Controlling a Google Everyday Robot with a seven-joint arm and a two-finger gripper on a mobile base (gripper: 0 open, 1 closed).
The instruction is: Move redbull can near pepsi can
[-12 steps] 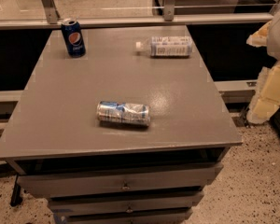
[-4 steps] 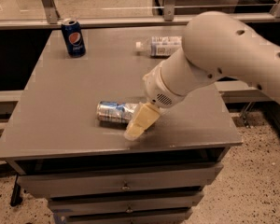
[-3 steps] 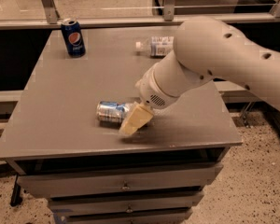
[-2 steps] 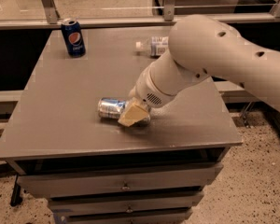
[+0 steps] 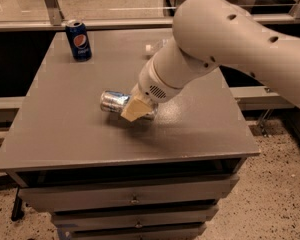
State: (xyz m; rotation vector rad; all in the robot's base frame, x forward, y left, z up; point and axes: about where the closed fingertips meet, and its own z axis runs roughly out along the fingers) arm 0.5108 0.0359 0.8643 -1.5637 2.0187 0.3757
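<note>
The redbull can [image 5: 114, 102], slim, silver with blue patches, is held on its side just above the middle of the grey table [image 5: 65, 134]. My gripper [image 5: 135, 109] is down at the can's right end and covers most of it. Only the can's left half and the tip of its right end show. The pepsi can [image 5: 79, 40], dark blue with the round logo, stands upright at the table's back left corner, well apart from the redbull can. My big white arm [image 5: 215, 44] reaches in from the right.
A clear plastic bottle lies at the back of the table, mostly hidden behind my arm; only its white cap end [image 5: 149, 48] shows. Drawers [image 5: 135, 200] sit under the tabletop. A metal rail and glass run behind the table.
My arm came in from the right and the gripper moved left and down onto the right end of the redbull can. The redbull can has moved up and back a little; the pepsi can has not moved.
</note>
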